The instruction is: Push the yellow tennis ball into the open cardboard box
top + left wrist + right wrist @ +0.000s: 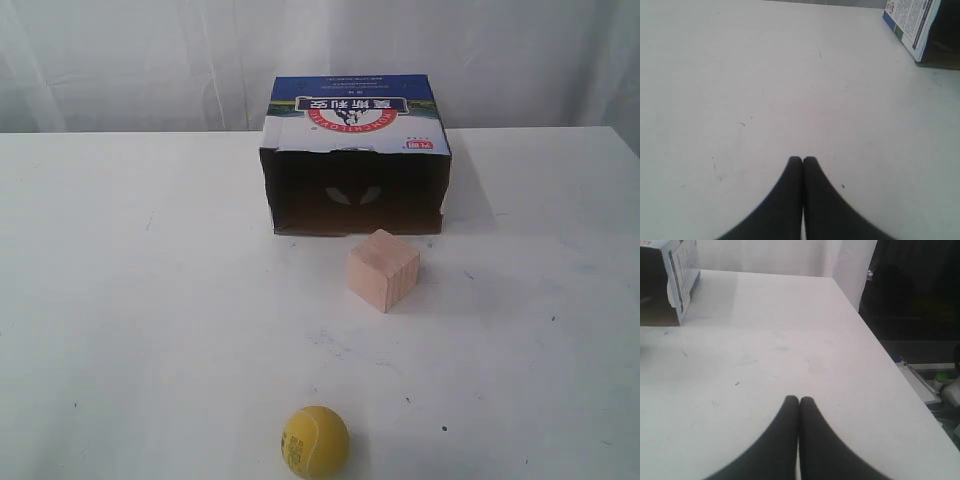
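Lab-type test setup: white table (130, 300) w/ white curtain (130, 60) backdrop.

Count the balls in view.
1. The yellow tennis ball lies low in the exterior view, nearer than the wooden cube; the open cardboard box, dark inside, could hide others.

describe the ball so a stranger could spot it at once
Start at the cardboard box, open toward the camera, at the table's far side. Nearer, past the wooden cube, the tennis ball sits alone. It is round and yellow; the cube is pale and square-edged.
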Controlling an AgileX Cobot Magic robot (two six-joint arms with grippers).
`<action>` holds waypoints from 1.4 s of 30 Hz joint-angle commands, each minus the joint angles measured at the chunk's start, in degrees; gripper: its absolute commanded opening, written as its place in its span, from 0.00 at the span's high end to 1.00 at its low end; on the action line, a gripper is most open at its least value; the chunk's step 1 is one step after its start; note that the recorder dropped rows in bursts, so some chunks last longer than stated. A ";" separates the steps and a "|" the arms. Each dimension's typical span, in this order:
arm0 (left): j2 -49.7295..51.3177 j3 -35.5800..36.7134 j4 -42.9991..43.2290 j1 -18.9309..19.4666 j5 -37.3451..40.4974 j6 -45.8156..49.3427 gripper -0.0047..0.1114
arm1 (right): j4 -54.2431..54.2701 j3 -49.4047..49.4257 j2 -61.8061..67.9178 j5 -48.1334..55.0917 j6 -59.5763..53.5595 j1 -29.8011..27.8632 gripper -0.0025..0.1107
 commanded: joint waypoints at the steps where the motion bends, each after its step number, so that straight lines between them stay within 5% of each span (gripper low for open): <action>1: -0.22 0.15 -0.28 -0.32 -0.25 -0.44 0.96 | 0.28 -0.05 -0.29 -0.44 0.22 -0.58 0.98; 11: -0.22 0.15 -0.28 -0.32 -0.25 -0.44 0.96 | -2.37 -0.05 -0.29 -2.77 -2.21 -0.58 0.98; 18: -0.22 0.15 0.51 -0.32 -0.25 0.14 0.96 | -2.37 -0.05 -0.29 -20.37 -1.92 -0.58 0.98; 24: -0.22 0.15 0.51 -0.32 -0.25 0.24 0.96 | -2.23 -0.05 -0.29 -25.47 -1.80 -0.58 0.98; 30: -0.22 0.15 -2.99 -0.32 -4.56 -5.58 0.96 | -0.57 -0.05 -0.29 -24.38 11.98 -0.58 0.98; 35: -0.22 0.15 -3.22 -0.32 -5.85 -7.80 0.96 | -0.57 -0.05 -0.29 -3.92 13.55 -0.58 0.98; 42: -0.22 0.15 -8.95 -0.32 -16.06 -17.20 0.96 | -0.57 -0.05 -0.29 -3.59 18.43 -0.58 0.98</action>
